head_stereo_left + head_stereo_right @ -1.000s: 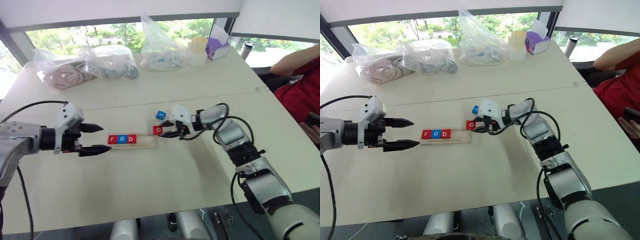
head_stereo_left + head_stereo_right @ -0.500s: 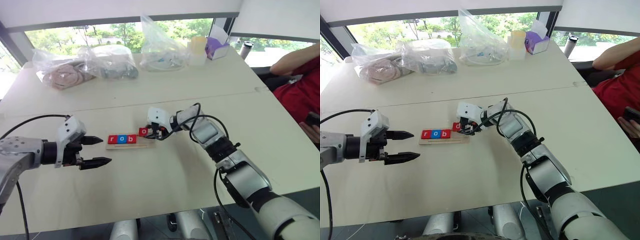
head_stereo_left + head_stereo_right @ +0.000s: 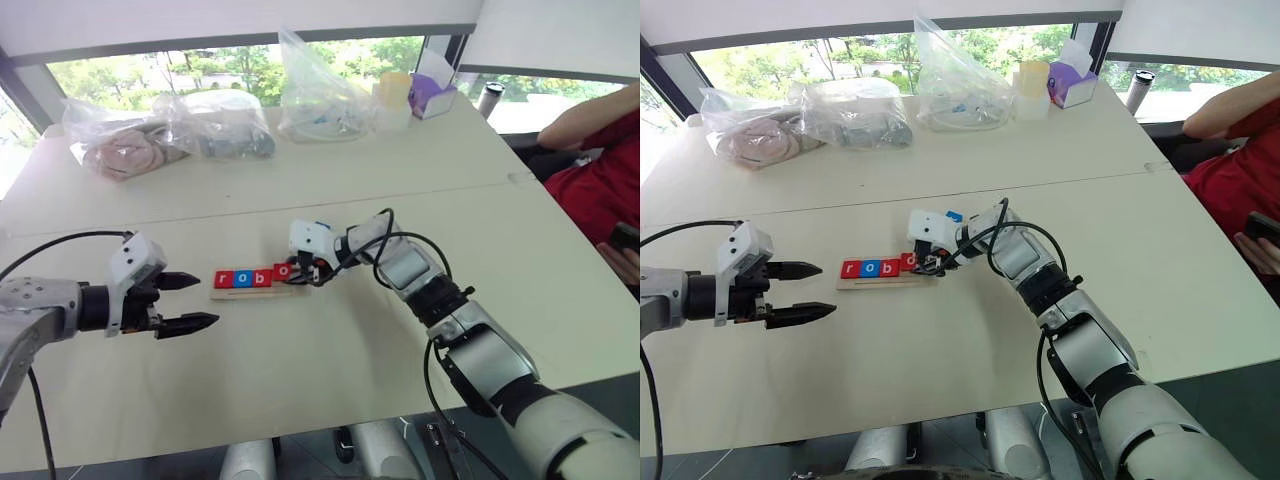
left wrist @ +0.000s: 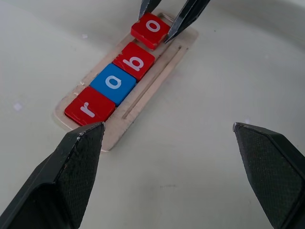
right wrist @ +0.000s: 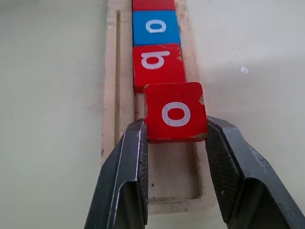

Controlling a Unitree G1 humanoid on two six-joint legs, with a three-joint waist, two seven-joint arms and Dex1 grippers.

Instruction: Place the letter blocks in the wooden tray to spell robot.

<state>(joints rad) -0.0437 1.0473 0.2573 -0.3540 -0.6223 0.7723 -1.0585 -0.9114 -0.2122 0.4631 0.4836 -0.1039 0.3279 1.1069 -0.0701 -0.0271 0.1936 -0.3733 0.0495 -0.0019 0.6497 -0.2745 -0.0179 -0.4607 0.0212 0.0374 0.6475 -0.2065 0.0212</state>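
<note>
Fingers of the right gripper (image 5: 175,143) clamp a red "o" block (image 5: 175,112) over the wooden tray (image 4: 157,81) at frame center, beside "r", "o", "b" seated there. Left gripper (image 3: 185,302) fingers spread apart, lower left over the desk (image 3: 330,370).

Five letter blocks are seen: a red r (image 4: 89,109), a blue o (image 4: 113,83) and a red b, all lettered white, on a pale wooden tray (image 5: 112,86), a red o held just above it, and a blue one partly behind the right gripper.
</note>
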